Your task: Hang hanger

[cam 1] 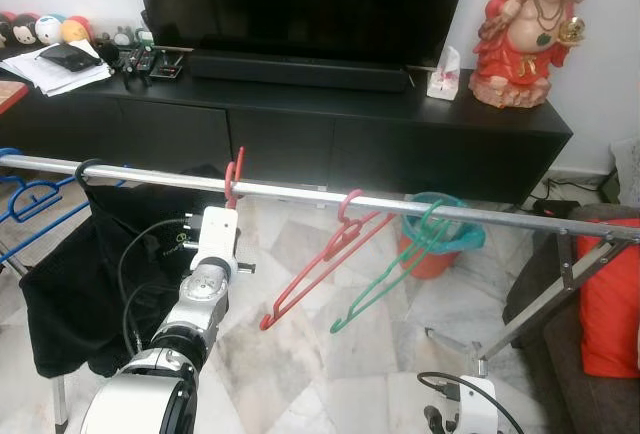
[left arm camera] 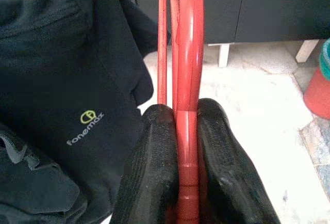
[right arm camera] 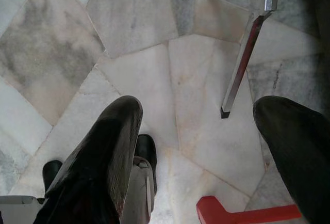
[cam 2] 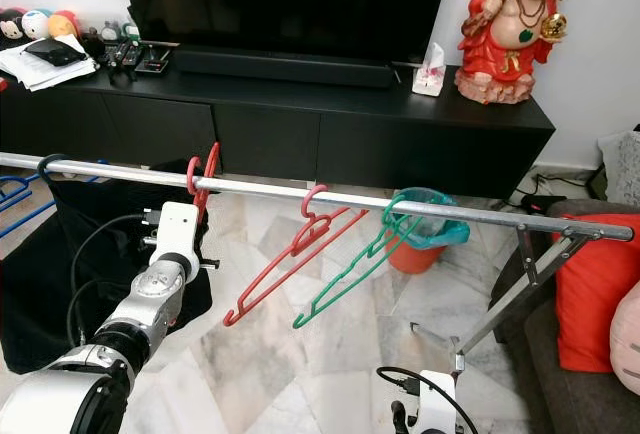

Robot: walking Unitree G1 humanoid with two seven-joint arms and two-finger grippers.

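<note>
A silver rail [cam 1: 300, 192] runs across in front of me. My left gripper [left arm camera: 178, 126] is shut on a red hanger [left arm camera: 186, 69], whose hook [cam 1: 234, 176] sits over the rail just above my left wrist [cam 1: 212, 244]. To the right, a second red hanger [cam 1: 325, 259] and a green hanger [cam 1: 392, 269] hang tilted from the rail. A black shirt [cam 1: 90, 264] hangs at the rail's left end. My right gripper [right arm camera: 201, 146] is open, low over the marble floor, with nothing between its fingers.
A blue hanger [cam 1: 30, 199] hangs at the far left. Behind the rail stand a black TV cabinet [cam 1: 330, 124], a TV and a red statue [cam 1: 525, 29]. An orange bin with a teal liner [cam 1: 440, 239] is on the floor. A sofa with a red cushion [cam 1: 610, 299] is right.
</note>
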